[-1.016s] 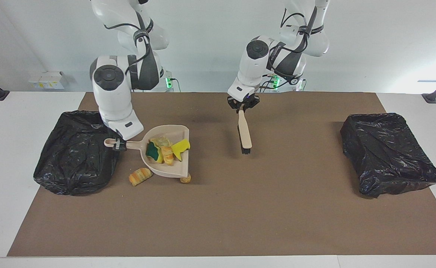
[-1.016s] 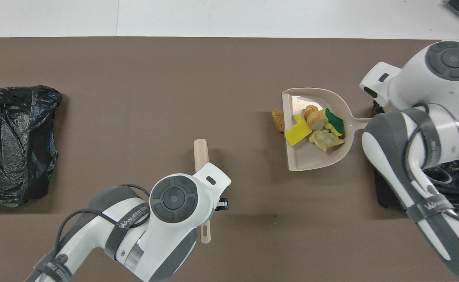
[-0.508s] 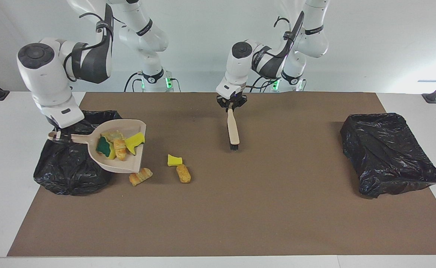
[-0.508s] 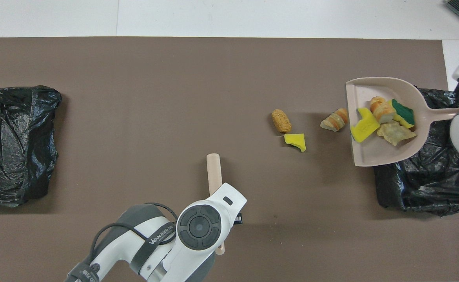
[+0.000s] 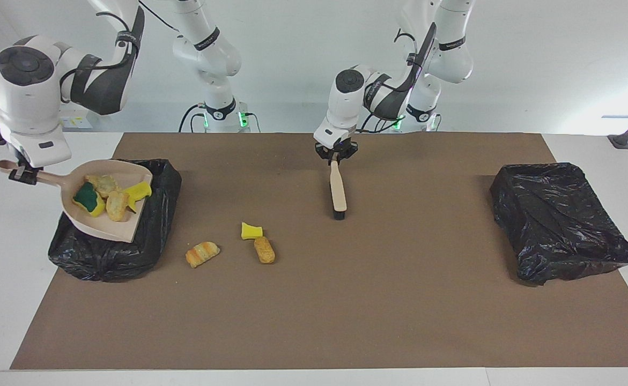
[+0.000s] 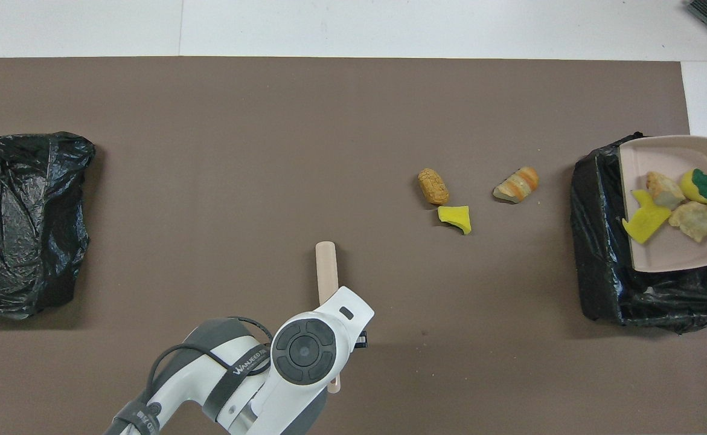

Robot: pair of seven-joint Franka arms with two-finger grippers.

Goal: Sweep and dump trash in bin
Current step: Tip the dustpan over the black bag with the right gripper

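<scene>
Since half a second ago the dustpan has travelled from the bin's inner edge to sit squarely over the black-lined bin at the right arm's end of the table, and I read that as the carry being finished and the tip-out as my next step. My right gripper is clamped on the dustpan's handle, with the pan lifted and roughly level, so nothing has spilled yet. Four pieces ride in it: a green-backed sponge, two tan pastry lumps and a yellow sponge chunk.

Three pieces of trash were left on the brown mat when the pan lifted (they show plainly now that it is out of the way): a striped pastry lump closest to the bin, then a small yellow sponge piece touching or just beside a tan bread lump.

My left gripper is closed on the top of the brush, which hangs bristles-down over the middle of the mat, waiting. A second bagged bin sits at the left arm's end.

So I judge another sweep will be needed after this dump.
</scene>
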